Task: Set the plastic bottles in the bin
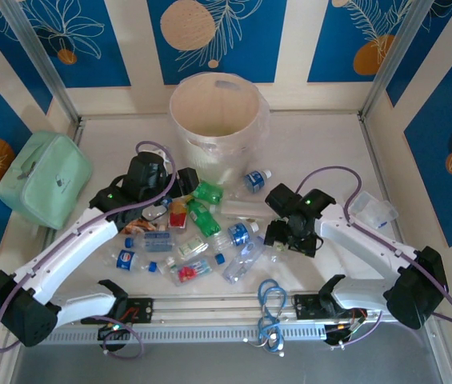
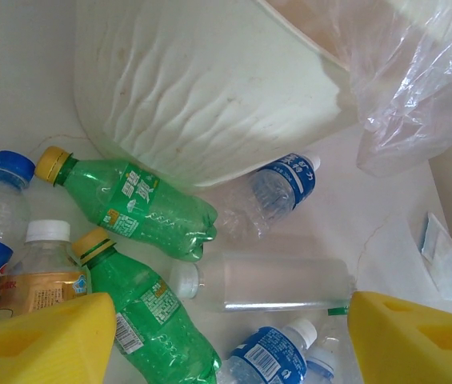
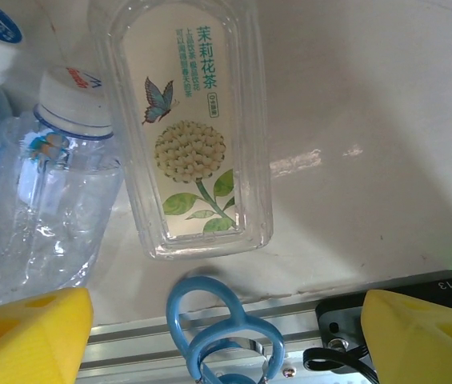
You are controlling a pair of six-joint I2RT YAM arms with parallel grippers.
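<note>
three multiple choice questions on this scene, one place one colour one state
1. Where is the mint-green bag? A left of the bin B inside it C between the arm bases
2. Cap colour of the upper green bottle, left wrist view? A red B yellow C black
3. The right gripper is A shut on a bottle B shut on the cable C open, empty
Answers: A, bag sits off the bin's left; B, its cap shows yellow; C, jaws stand wide, gripping nothing.
</note>
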